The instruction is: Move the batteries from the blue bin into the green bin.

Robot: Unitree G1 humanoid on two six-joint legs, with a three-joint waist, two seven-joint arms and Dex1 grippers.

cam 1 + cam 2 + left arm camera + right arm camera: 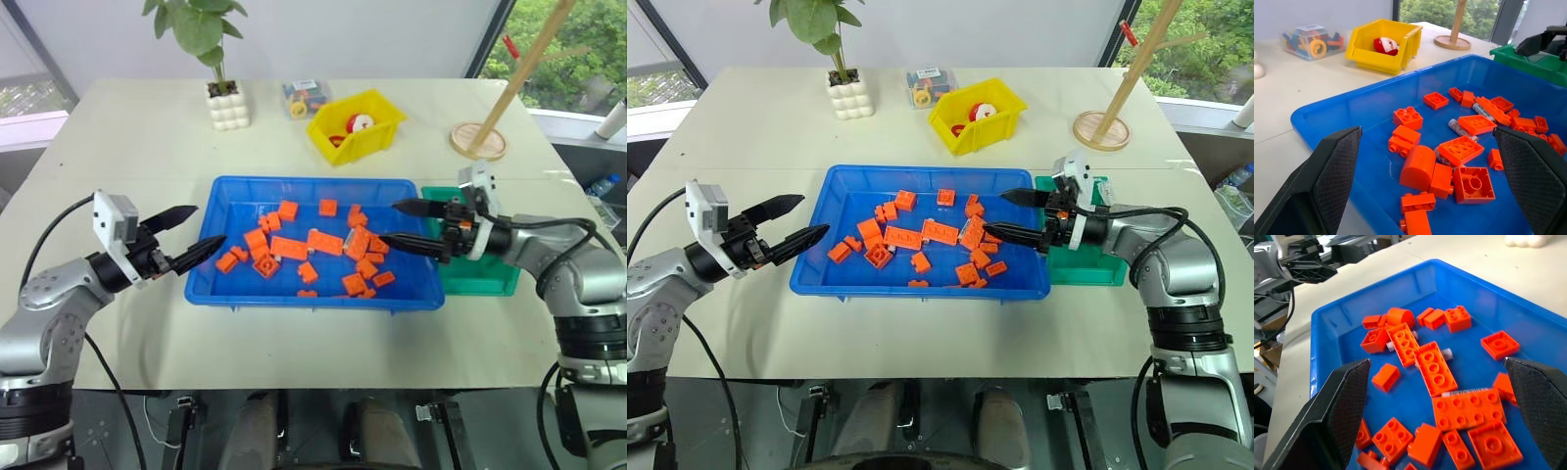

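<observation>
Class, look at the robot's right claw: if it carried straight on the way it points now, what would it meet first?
Probably the orange bricks piled in the blue bin. The open right claw points across them, slightly downward, though depth is hard to judge.

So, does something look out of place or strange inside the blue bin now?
Yes. The batteries lie partly buried under the orange bricks in the blue bin, so little of each shows. Nothing has spilled onto the table, and nothing looks damaged. The left gripper and right gripper are open and hold nothing.
</observation>
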